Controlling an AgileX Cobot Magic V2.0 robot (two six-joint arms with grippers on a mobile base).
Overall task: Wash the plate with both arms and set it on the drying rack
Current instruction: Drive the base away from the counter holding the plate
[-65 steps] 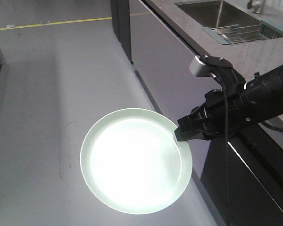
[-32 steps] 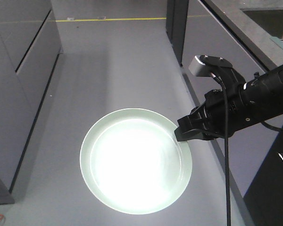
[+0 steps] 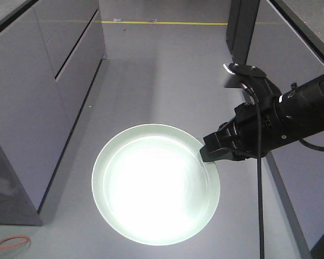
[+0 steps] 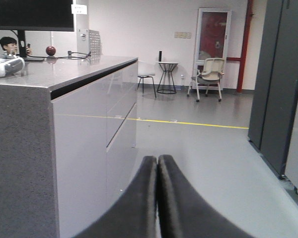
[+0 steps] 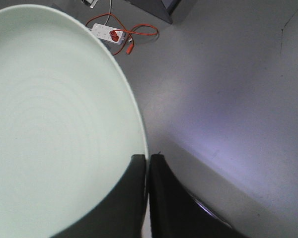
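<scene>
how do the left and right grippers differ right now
The right gripper is shut on the plate's rim; the left gripper is shut on nothing. The right gripper faces down at the floor; the left gripper points level along it. The right gripper shows in the front view; the left gripper does not. Both are black and shut.

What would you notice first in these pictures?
The big pale green plate glowing bright in the middle of the front view, held above the grey floor. The black right gripper pinches its rim on the right side. A white power strip lies on the floor, top of the right wrist view.
</scene>
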